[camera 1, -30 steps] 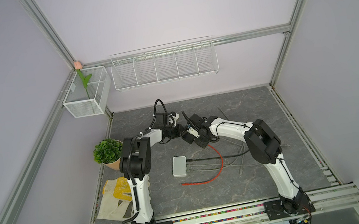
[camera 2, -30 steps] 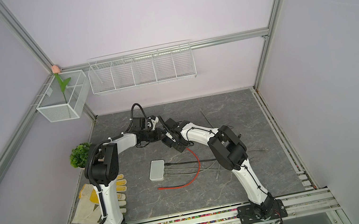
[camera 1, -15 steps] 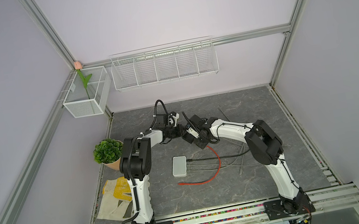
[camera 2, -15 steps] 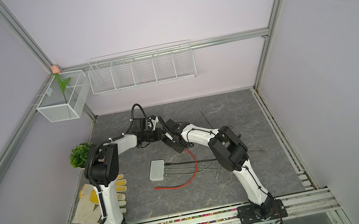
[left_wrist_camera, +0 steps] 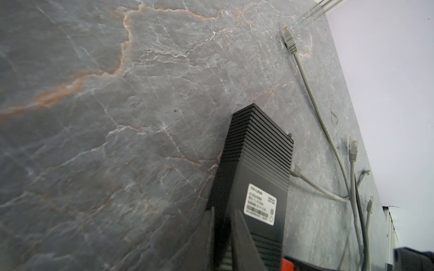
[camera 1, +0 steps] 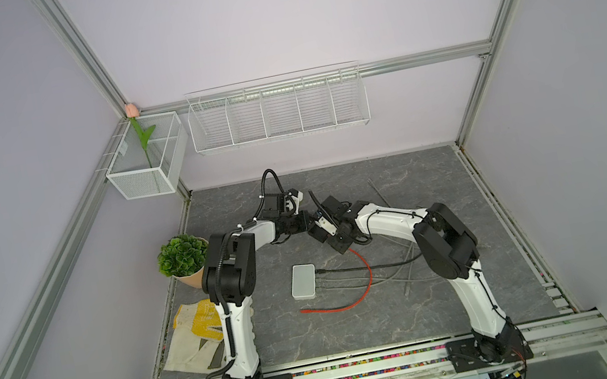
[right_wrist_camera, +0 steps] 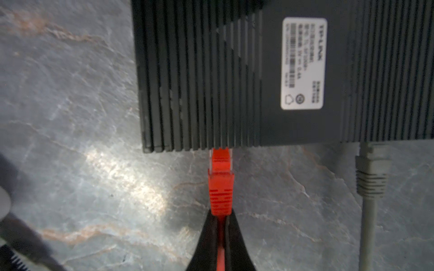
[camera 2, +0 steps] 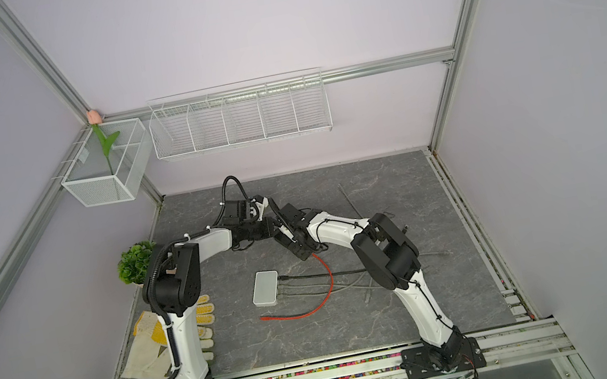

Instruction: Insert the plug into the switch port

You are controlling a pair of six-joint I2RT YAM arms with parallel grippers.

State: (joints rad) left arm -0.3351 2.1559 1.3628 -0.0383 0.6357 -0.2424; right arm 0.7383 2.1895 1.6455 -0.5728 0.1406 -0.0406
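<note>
- Right end effector [right_wrist_camera: 221, 218] clamps red cable [right_wrist_camera: 220, 255] behind the plug [right_wrist_camera: 220, 187]; plug tip meets the switch [right_wrist_camera: 211, 82] edge
- Left end effector [left_wrist_camera: 224, 218] clamps the switch; open tabletop [right_wrist_camera: 70, 164] alongside

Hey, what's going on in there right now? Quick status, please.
Left gripper clamps black switch. Right gripper pinches red cable behind red plug; tip at port edge, not fully seated. Grey plug further along, plugged in.
</note>
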